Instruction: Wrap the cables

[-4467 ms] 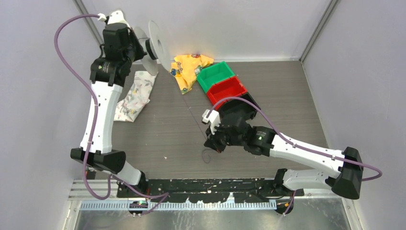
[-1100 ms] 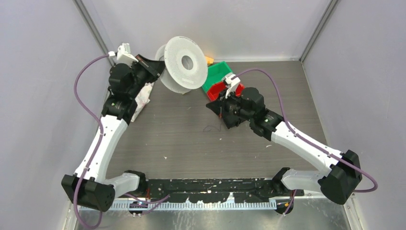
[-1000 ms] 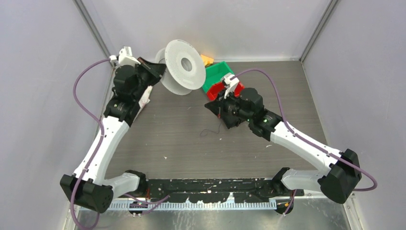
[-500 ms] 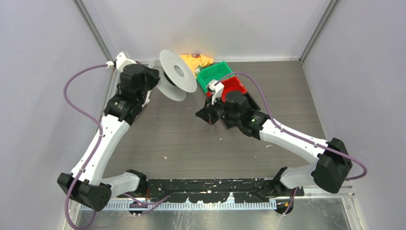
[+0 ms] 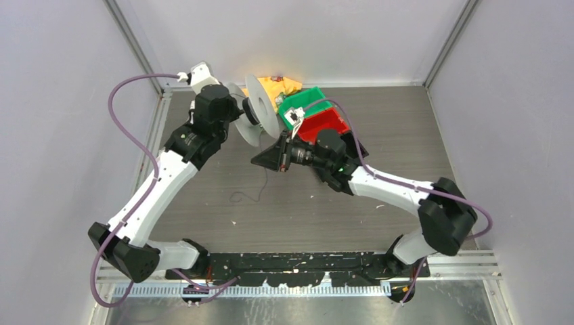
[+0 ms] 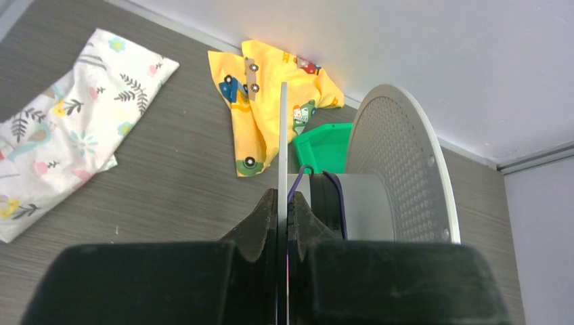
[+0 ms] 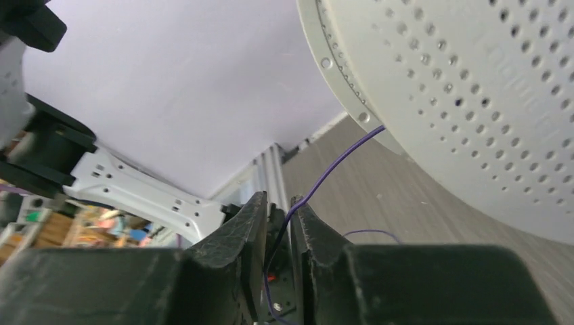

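Observation:
My left gripper (image 5: 239, 114) is shut on the thin near flange of a white spool (image 5: 261, 116) and holds it above the table at the back. In the left wrist view the fingers (image 6: 267, 217) clamp that flange edge-on, and dark purple cable (image 6: 336, 200) is wound on the hub. My right gripper (image 5: 260, 161) is just below and in front of the spool. Its jaws (image 7: 278, 203) stand a narrow slit apart, and the cable (image 7: 338, 162) runs between them up to the perforated flange (image 7: 474, 101). The cable's loose tail (image 5: 245, 198) lies looped on the table.
A yellow printed cloth (image 5: 277, 84) lies at the back behind the spool. A green bin (image 5: 306, 101) and a red bin (image 5: 326, 124) stand next to it, under the right arm. A floral cloth (image 6: 61, 142) lies at the back left.
The left arm swung the spool right. The right gripper moved left, to below the spool. The cable's loose tail was dragged left across the table.

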Motion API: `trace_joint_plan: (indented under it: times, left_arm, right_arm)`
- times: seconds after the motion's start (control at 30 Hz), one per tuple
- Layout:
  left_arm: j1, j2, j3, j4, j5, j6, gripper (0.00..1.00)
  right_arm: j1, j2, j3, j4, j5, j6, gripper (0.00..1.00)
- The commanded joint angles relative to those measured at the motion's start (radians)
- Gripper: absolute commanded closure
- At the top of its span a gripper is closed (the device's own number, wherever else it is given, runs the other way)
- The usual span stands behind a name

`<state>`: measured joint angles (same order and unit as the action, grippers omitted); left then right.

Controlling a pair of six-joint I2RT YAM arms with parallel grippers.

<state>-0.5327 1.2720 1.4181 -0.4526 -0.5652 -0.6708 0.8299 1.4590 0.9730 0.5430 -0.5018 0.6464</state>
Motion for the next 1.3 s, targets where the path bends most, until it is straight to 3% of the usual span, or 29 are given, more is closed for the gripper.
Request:
trace_joint_plan:
  times: [0.0,0.17,0.53,0.7,1.27]
  left_arm:
    - [-0.004,-0.028,0.087,0.076,-0.03,0.049,0.99]
    - [-0.003,-0.032,0.11,0.067,-0.031,0.082,0.99]
    - [-0.004,-0.073,0.103,0.075,-0.069,0.113,1.0]
    - [-0.004,-0.068,0.122,0.069,-0.098,0.158,1.0]
    - [-0.004,-0.028,0.04,0.085,0.014,0.193,1.0]
  right_arm:
    - [-0.014,0.082,-0.029,0.447,-0.092,0.314,0.71]
    - [-0.022,0.178,-0.026,0.734,-0.117,0.473,0.68]
    - [-0.026,0.211,-0.01,0.76,-0.119,0.491,0.52]
    - [-0.026,0.222,0.006,0.805,-0.137,0.54,0.49]
    - [-0.026,0.058,0.044,0.6,-0.132,0.386,0.43]
